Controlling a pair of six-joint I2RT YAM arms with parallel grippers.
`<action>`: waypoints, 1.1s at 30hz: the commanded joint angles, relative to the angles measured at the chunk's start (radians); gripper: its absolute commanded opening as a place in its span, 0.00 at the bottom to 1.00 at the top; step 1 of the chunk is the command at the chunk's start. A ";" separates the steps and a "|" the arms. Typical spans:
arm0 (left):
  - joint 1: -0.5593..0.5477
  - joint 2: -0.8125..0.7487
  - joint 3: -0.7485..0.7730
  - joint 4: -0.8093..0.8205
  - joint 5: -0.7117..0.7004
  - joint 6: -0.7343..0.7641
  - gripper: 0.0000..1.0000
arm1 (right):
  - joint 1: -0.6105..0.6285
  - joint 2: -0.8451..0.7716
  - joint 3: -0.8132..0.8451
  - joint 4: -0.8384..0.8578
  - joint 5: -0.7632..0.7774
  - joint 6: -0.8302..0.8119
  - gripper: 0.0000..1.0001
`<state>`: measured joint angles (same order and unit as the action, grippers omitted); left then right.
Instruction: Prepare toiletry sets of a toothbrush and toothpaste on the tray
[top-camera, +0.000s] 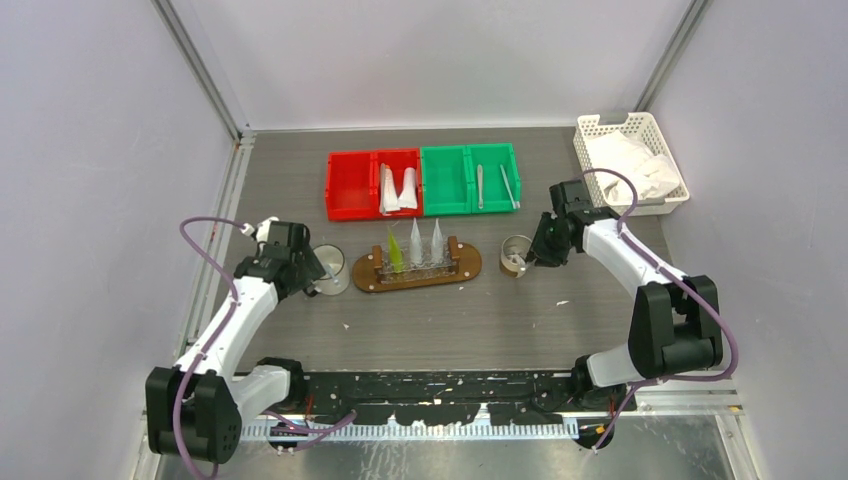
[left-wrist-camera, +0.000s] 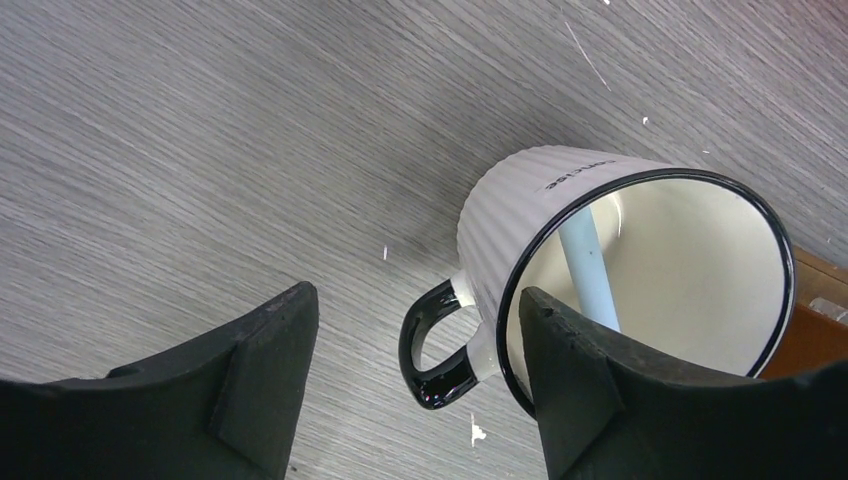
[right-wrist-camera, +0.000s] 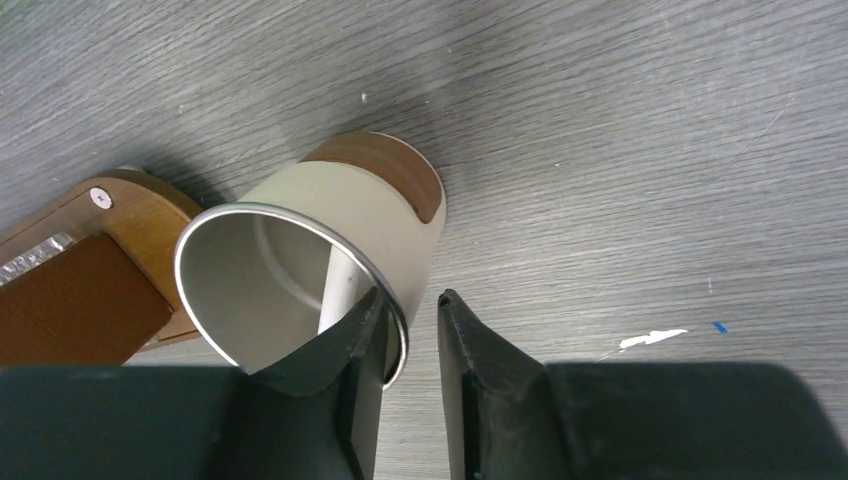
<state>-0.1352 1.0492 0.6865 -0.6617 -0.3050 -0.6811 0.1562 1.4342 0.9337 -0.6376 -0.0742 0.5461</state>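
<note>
Oval brown wooden tray sits mid-table. Three small tapered tubes stand tips-up on it: one yellow-green tube and two whitish upright tubes.

White ribbed enamel mug with black rim and handle is just left of the tray, with a pale bluish toothbrush handle leaning inside. Left gripper is spread wide, mug handle between the fingers. Contact unclear.

Beige metal-rimmed cup with brown base is near the tray's right end, with a slim white toothbrush inside. Right gripper is nearly together astride the cup wall, one finger inside the rim and one outside. Can't tell if it's actually pinching.

Back row:
- Red plastic bin holds flat-lying whitish tubes.
- Green plastic bin holds two slim silvery toothbrushes.
- White perforated basket holds crumpled white cloth.
</note>
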 joint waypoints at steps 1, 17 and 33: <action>0.005 -0.003 -0.016 0.037 -0.011 -0.006 0.69 | 0.038 0.008 0.051 0.009 0.049 0.013 0.28; 0.005 0.110 0.009 0.112 0.020 0.029 0.01 | 0.094 0.002 0.100 -0.025 0.086 0.007 0.01; 0.005 0.035 0.182 -0.075 0.124 0.069 0.01 | 0.127 -0.044 0.224 -0.141 0.088 -0.026 0.01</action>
<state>-0.1352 1.1328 0.7578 -0.6781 -0.2455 -0.6220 0.2596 1.4551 1.0546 -0.7338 0.0006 0.5457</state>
